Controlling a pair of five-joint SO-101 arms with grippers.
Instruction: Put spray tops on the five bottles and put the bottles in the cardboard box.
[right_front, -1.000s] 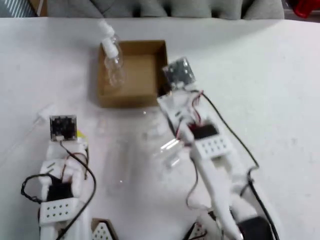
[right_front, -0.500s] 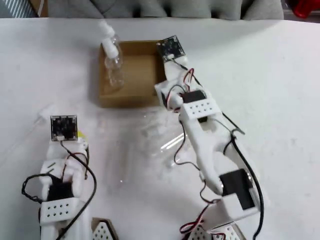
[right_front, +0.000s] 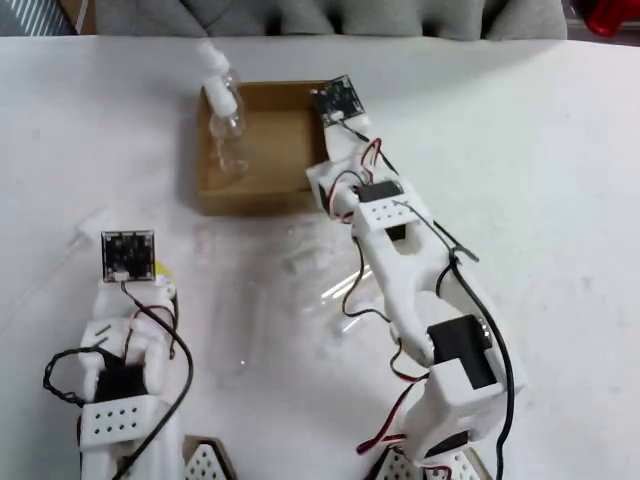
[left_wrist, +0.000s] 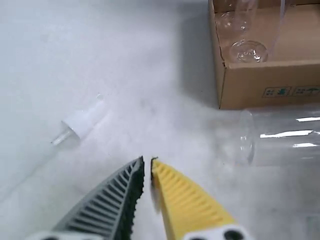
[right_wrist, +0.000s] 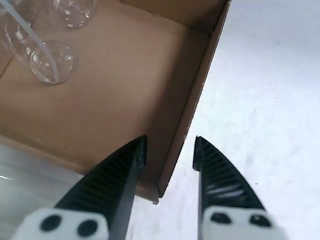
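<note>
The cardboard box (right_front: 290, 195) stands at the back middle of the table, and a clear bottle with a white spray top (right_front: 225, 115) leans in its left side. My right gripper (right_wrist: 169, 142) is open, one finger inside and one outside the box's right wall (right_wrist: 187, 110) near a corner. Two bottle bases (right_wrist: 50, 62) show inside the box. My left gripper (left_wrist: 147, 161) is shut on nothing, low over the table at the near left. A loose white spray top (left_wrist: 80, 122) lies ahead of it, also the spray top (right_front: 88, 230).
Clear bottles without tops lie on the table in front of the box (right_front: 310, 262), one of them (left_wrist: 280, 137) beside the box's front wall (left_wrist: 265, 87). The right arm (right_front: 400, 250) stretches over them. Bare table lies to the right.
The right arm has stretched forward from above the loose bottles to the box's right wall. The left arm has stayed where it was.
</note>
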